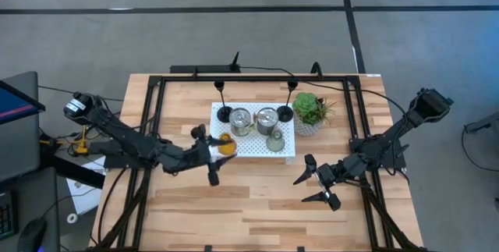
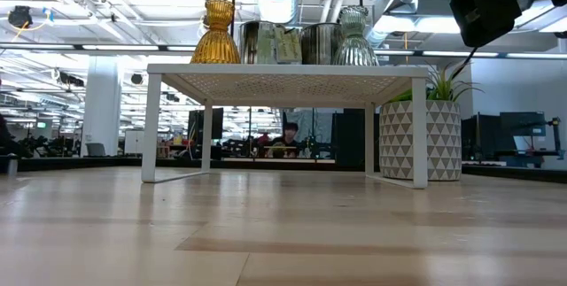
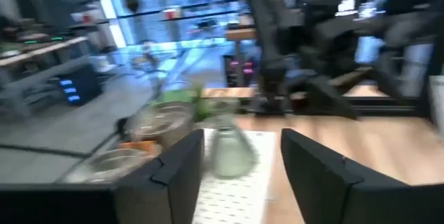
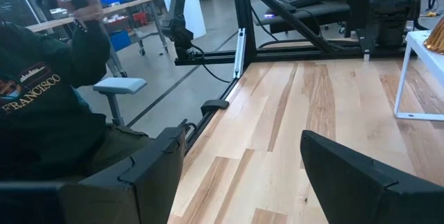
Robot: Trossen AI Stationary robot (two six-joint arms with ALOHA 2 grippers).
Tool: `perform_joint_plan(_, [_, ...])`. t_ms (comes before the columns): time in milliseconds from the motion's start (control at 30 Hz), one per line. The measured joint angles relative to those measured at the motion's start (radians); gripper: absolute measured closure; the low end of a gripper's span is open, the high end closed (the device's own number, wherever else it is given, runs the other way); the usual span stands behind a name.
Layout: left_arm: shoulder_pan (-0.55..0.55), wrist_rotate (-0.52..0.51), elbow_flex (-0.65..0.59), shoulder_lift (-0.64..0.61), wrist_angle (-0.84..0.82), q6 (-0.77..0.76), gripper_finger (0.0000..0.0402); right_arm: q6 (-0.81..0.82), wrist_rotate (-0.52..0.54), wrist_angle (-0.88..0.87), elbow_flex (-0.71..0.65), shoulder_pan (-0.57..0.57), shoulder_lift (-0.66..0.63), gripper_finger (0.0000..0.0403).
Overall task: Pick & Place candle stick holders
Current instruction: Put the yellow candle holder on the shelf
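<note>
**Six holders on the white tray, both fingers spread**

Landmark: white tray mid-counter. On it: two black holders at the back edge, two silver cups between them, grey-green holder in front, amber holder at the left edge. Left gripper at that left edge by the amber holder, fingers released, gripping nothing. Right gripper off the tray's front-right corner, fingers spread, empty. Potted plant just right of the tray

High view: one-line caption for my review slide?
Six candle holders on the white tray beside a potted plant; left tool open at the amber holder, right tool open, waiting.
</note>
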Motion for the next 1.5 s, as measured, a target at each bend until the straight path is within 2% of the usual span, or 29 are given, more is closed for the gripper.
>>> perform_joint_plan(100, [-0.045,0.045,0.000,0.003,0.001,-0.004,0.0232,0.000,0.000,0.000,0.000,0.000,0.000,0.0127])
perform_joint_plan(367, [-0.137,0.043,-0.002,0.015,-0.012,-0.015,0.0328,0.000,0.000,0.000,0.000,0.000,0.000,0.0127])
perform_joint_plan(567, [-0.156,0.043,-0.001,0.022,-0.077,-0.130,0.0394,0.000,0.000,0.000,0.000,0.000,0.000,0.0127])
perform_joint_plan(700, [-0.153,0.003,-0.001,0.060,-0.128,-0.215,0.0396,0.000,0.000,0.000,0.000,0.000,0.000,0.0127])
perform_joint_plan(900, [-0.145,-0.142,-0.001,0.143,-0.135,-0.256,0.0398,0.000,0.000,0.000,0.000,0.000,0.000,0.0127])
perform_joint_plan(1133, [-0.114,-0.227,-0.002,0.173,-0.142,-0.267,0.0398,0.000,0.000,0.000,0.000,0.000,0.000,0.0127])
perform_joint_plan(1400, [-0.045,-0.235,-0.002,0.172,-0.153,-0.265,0.0398,0.000,0.000,0.000,0.000,0.000,0.000,0.0127])
perform_joint_plan(1500, [-0.019,-0.209,-0.002,0.172,-0.153,-0.262,0.0397,0.000,0.000,0.000,0.000,0.000,0.000,0.0127])
